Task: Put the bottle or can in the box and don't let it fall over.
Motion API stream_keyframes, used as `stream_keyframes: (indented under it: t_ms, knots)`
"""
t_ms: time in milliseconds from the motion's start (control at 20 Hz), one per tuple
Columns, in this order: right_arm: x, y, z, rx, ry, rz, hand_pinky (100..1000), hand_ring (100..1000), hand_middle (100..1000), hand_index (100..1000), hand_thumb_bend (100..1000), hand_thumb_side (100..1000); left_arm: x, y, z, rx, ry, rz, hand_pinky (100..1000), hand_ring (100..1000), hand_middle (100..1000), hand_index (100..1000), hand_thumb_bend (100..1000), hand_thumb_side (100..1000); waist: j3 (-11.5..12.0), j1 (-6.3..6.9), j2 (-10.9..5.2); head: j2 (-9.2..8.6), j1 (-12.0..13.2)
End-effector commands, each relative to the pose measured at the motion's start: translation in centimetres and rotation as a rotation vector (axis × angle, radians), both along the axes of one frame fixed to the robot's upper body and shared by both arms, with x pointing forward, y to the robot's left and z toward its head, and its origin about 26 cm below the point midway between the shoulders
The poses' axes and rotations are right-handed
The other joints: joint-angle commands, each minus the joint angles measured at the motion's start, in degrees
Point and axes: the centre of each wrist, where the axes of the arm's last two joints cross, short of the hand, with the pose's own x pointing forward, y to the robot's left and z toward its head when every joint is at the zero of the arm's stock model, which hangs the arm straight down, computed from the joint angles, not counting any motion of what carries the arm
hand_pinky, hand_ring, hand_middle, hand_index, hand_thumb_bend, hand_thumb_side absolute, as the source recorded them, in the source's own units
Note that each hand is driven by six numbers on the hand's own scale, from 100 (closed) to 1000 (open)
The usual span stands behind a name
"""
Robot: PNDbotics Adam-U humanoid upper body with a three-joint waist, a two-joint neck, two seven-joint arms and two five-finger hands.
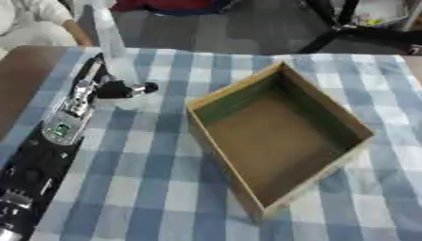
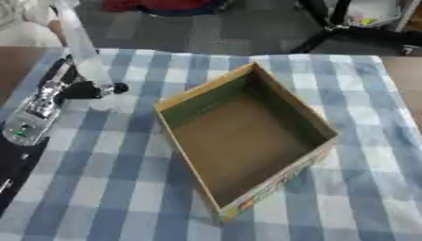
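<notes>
**Clear bottle upright at the table's far left**

A tall clear bottle (image 1: 111, 42) stands upright at the far left, well apart from the box (image 1: 329, 113). The left hand (image 1: 124, 89) has its fingers spread open at the bottle's lower part. The open cardboard box sits empty at centre, right of the bottle, on a blue-and-white checked cloth (image 1: 148, 188). Beyond the table lie grey floor and black stand legs (image 2: 329, 28).
</notes>
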Motion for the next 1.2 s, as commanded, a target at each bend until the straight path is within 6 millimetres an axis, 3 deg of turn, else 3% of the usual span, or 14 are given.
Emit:
stream_keyframes:
  t_ms: [50,550,900,1200]
  knots:
    - [-0.06,-0.33,0.58,-0.012,-0.019,-0.003,828,901,1000,854,100,784,-0.02,-0.01,1.60,0.014,-0.033,-0.007,941,610,720,869,968,289,-0.1,-0.01,-1.20,-0.99,0.1]
    - [-0.04,-0.32,0.54,-0.011,-0.017,-0.002,828,901,1000,855,100,784,-0.02,0.06,1.57,0.003,-0.039,0.017,938,605,714,791,923,221,0.0,-0.08,-1.21,-0.79,0.1]
    - [-0.06,-0.34,0.52,-0.011,-0.017,-0.001,829,901,1000,855,100,788,-0.03,0.10,1.48,-0.029,-0.041,0.033,935,601,702,736,794,183,0.1,-0.17,-1.29,-0.83,0.1]
    - [-0.07,-0.36,0.49,-0.010,-0.017,-0.002,829,901,1000,855,100,784,-0.01,0.11,1.41,-0.042,-0.043,0.050,931,595,684,642,584,116,0.1,-0.20,-1.32,-0.85,0.1]
